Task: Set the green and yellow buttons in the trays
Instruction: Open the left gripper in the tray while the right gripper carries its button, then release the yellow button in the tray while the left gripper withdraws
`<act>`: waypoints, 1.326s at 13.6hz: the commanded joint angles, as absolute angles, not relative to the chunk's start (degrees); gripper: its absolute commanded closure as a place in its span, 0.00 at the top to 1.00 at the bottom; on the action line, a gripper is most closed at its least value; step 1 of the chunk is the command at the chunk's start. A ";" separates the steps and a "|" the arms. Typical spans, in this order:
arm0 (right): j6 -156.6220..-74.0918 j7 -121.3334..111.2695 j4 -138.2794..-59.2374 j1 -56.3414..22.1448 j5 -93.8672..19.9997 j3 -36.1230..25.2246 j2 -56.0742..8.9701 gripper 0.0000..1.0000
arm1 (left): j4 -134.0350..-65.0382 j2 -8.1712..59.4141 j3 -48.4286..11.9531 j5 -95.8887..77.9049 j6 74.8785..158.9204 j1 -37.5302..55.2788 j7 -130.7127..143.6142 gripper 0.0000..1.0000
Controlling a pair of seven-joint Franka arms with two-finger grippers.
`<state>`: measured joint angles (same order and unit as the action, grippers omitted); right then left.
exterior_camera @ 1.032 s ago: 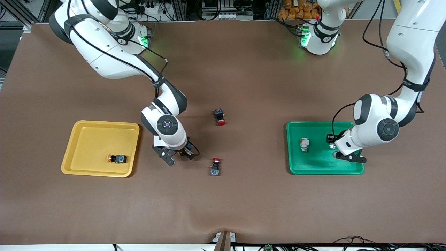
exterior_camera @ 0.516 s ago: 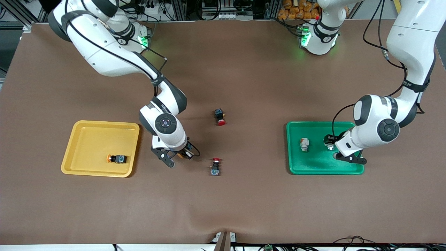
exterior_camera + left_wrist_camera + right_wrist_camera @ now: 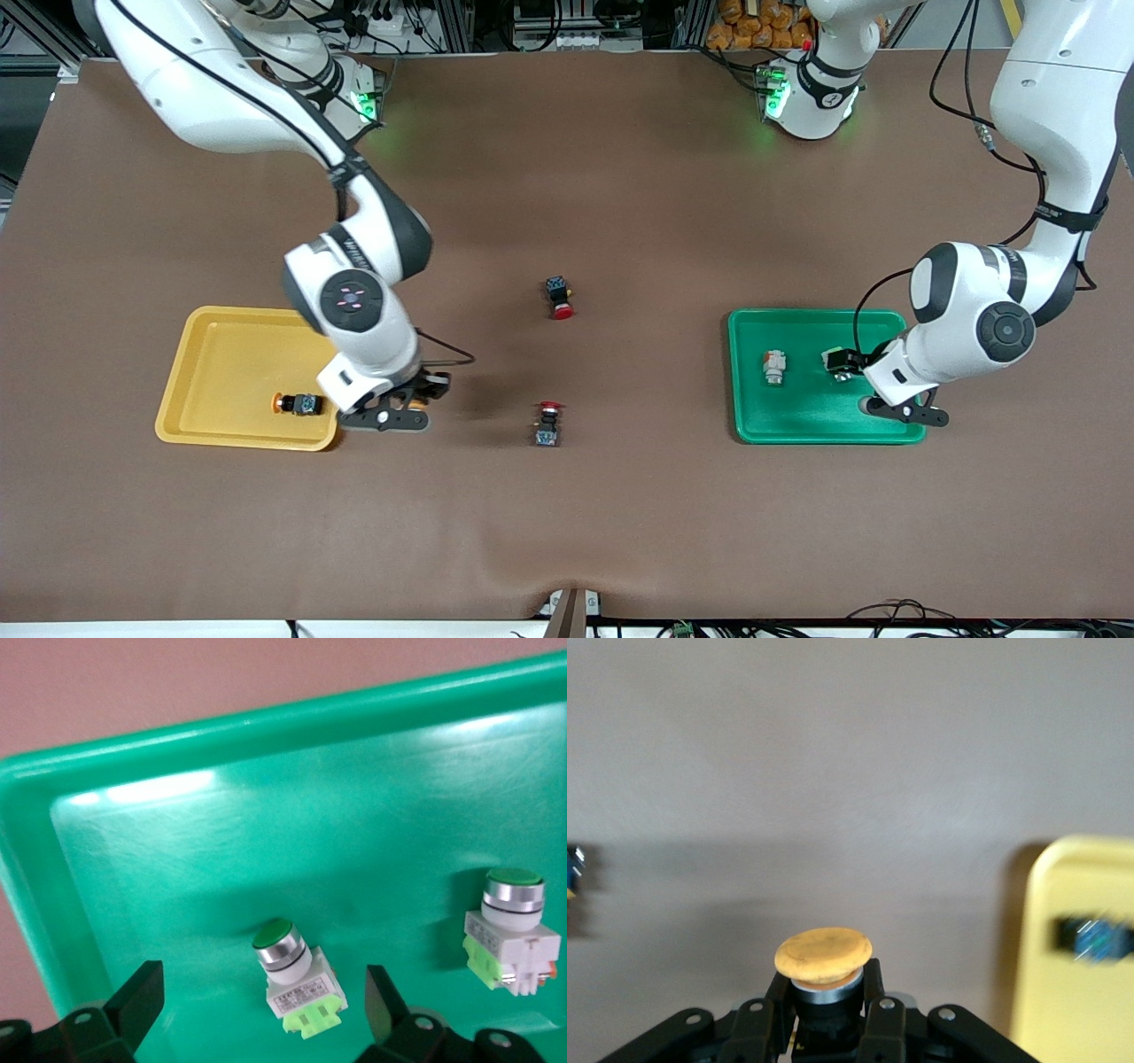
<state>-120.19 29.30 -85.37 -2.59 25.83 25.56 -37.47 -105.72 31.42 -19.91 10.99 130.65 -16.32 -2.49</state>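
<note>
My right gripper [image 3: 409,400] is shut on a yellow button [image 3: 824,958], black-bodied with an orange-yellow cap, over the brown mat just beside the yellow tray [image 3: 221,350]. A second yellow button [image 3: 299,403] lies in that tray. My left gripper [image 3: 873,385] stands open low over the green tray [image 3: 797,416]. A green button [image 3: 297,979] lies on the tray floor between its fingers, touching neither. Another green button [image 3: 773,366] rests in the same tray, toward the table's middle.
Two red-capped black switches lie on the mat mid-table, one [image 3: 559,297] farther from the front camera, one [image 3: 547,424] nearer and close to my right gripper. The brown mat [image 3: 567,532] covers the whole table.
My right gripper closed on the yellow button and carried it toward the yellow tray. My left gripper opened and let the green button go in the green tray.
</note>
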 commanded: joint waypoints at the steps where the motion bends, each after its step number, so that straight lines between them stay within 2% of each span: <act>1: -116.82 11.92 -86.48 0.34 25.93 26.37 -35.51 0.00 | -103.02 29.18 -20.48 11.96 126.05 -16.35 -2.90 1.00; 3: -113.22 6.44 -87.10 2.89 25.93 26.45 -33.93 0.00 | -100.03 27.96 -21.00 11.87 122.28 -15.91 -2.90 1.00; 10: -113.03 -11.76 -99.05 12.82 25.66 26.81 -27.16 0.01 | -89.57 24.26 -25.57 11.34 107.50 -16.00 -2.64 1.00; 11: -112.94 -13.78 -99.49 13.44 25.58 26.81 -26.46 0.12 | -89.47 22.87 -26.27 11.25 106.79 -16.08 -2.46 1.00; 12: -112.59 -15.80 -99.75 14.58 25.58 26.72 -25.85 0.42 | -89.47 21.72 -26.89 11.08 106.61 -16.08 -2.29 1.00; 13: -111.20 -17.47 -99.76 15.63 25.49 26.81 -25.58 0.91 | -89.47 20.40 -27.24 10.99 106.35 -16.08 -2.29 1.00; 14: -110.49 -18.36 -99.76 16.08 25.49 26.89 -25.32 1.00 | -89.47 19.35 -27.51 10.64 106.17 -16.17 -2.29 1.00; 18: -109.69 -18.81 -99.76 16.08 25.14 26.81 -24.87 1.00 | -88.07 15.83 -27.60 6.78 101.00 -16.26 -2.11 1.00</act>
<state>-109.69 -18.09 -97.35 15.04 25.81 25.76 -27.03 -88.64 18.04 -27.47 8.77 103.97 -15.96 -2.25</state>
